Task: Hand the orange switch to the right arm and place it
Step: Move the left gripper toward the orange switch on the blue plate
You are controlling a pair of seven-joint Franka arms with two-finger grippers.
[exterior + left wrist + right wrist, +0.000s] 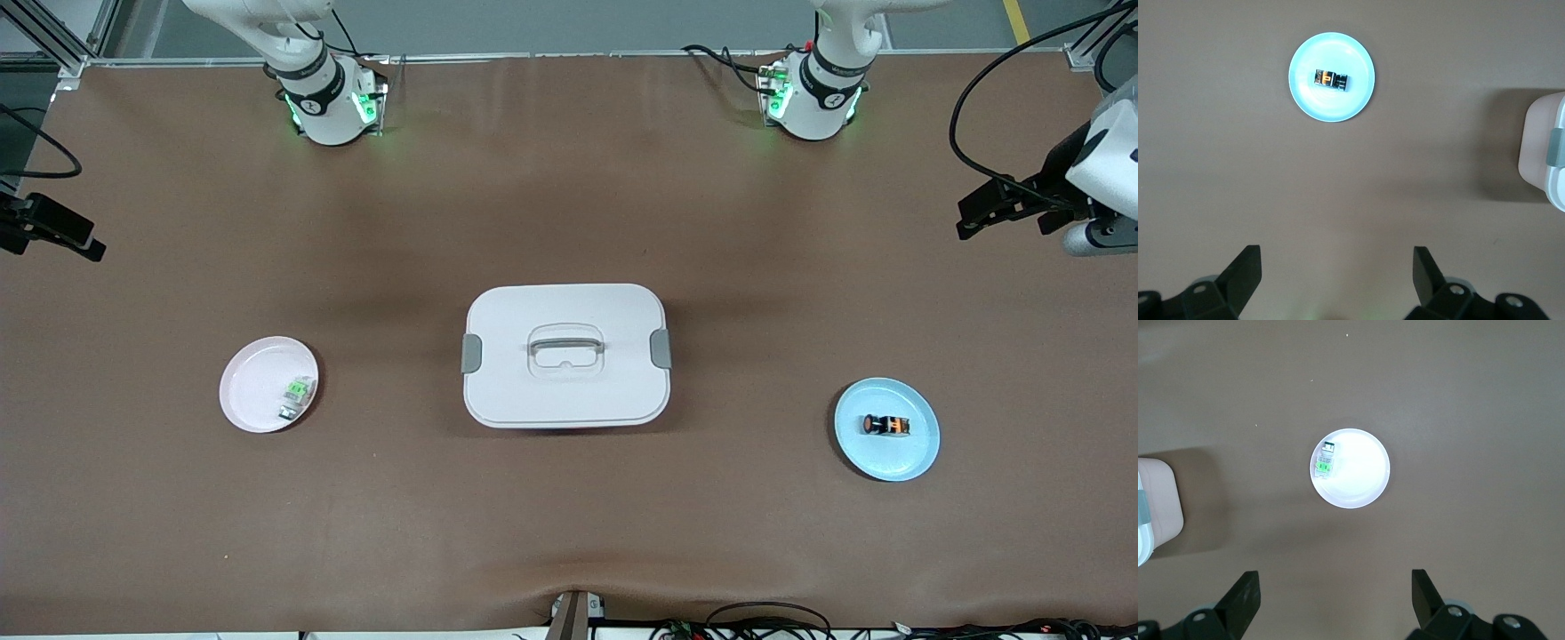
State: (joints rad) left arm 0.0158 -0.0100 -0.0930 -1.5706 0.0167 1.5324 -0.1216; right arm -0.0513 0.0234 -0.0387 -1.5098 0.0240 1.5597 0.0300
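Nothing is grasped yet: the left gripper (1337, 280), fingers wide, hangs above the desk (569, 533) and must descend onto the orange switch (886, 425) on the blue plate (916, 453), while the right gripper (1335, 600) waits wide.

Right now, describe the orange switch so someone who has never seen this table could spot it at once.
Start at the big white lidded box mid-table and look toward the left arm's end, to the light blue plate. The orange switch lies on that plate: a tiny black stub with orange bands and a round orange face, unlike the green-and-white part on the pink plate.
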